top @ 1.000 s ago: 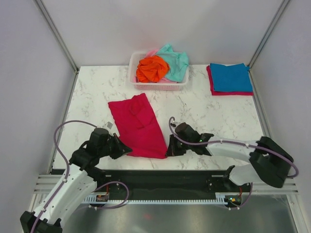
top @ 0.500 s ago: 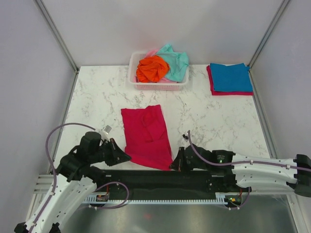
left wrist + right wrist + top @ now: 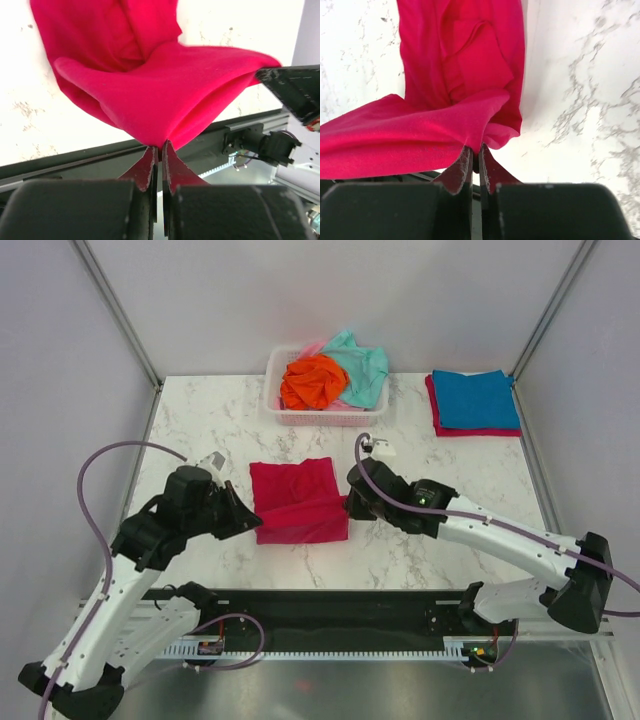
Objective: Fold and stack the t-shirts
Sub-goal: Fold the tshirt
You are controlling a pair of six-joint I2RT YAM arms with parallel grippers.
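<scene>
Crimson t-shirt (image 3: 298,502): we see it on the marble surface (image 3: 450,490), on the near side of the basket (image 3: 322,418) and well apart from it. Its near hem is raised and drawn back over the rest.
Left end effector (image 3: 252,523): closed tight on the hem's left corner. In our left wrist view (image 3: 159,160) the cloth comes straight out of the pinched fingers.
Right end effector (image 3: 350,505): also closed, pinching the hem's right corner. The right wrist view (image 3: 476,162) shows the cloth caught between its fingers.
Change: 1 second ago the shirt lay as a long strip running away from the basket, with both end effectors at the end farthest from it. Both have since come toward the basket with the hem, so the shirt now looks about half as long.
Basket contents: 3 bunched shirts, an orange t-shirt (image 3: 312,381), a mint-teal t-shirt (image 3: 362,370) and a pink t-shirt (image 3: 312,346), unchanged.
Right of the basket: a folded blue t-shirt (image 3: 474,398) lying on a folded red t-shirt (image 3: 480,431), unchanged.
</scene>
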